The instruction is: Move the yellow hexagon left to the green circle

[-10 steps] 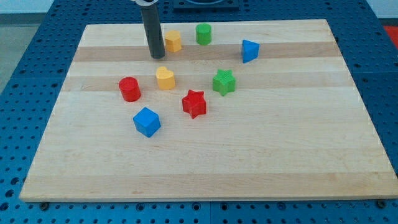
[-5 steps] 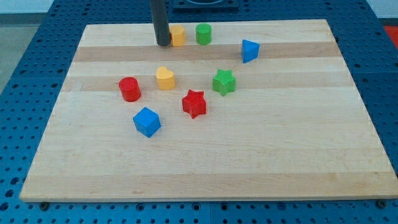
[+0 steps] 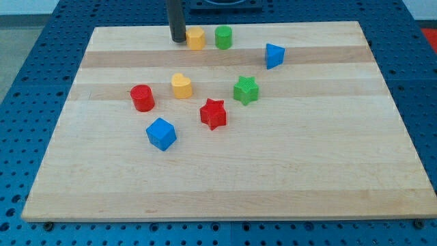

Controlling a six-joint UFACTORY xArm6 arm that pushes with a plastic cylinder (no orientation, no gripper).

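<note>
The yellow hexagon (image 3: 196, 38) sits near the board's top edge, just left of the green circle (image 3: 223, 37), with a small gap between them. My tip (image 3: 178, 39) rests on the board right against the hexagon's left side. The dark rod rises straight up out of the view's top.
A wooden board (image 3: 307, 157) lies on a blue perforated table. On it are a blue triangle-like block (image 3: 274, 55), a green star (image 3: 246, 89), a yellow heart (image 3: 181, 85), a red circle (image 3: 143, 98), a red star (image 3: 213, 113) and a blue cube (image 3: 161, 133).
My tip has moved up and slightly right along the hexagon's left side. The yellow hexagon has slid up and right, closer to the green circle.
</note>
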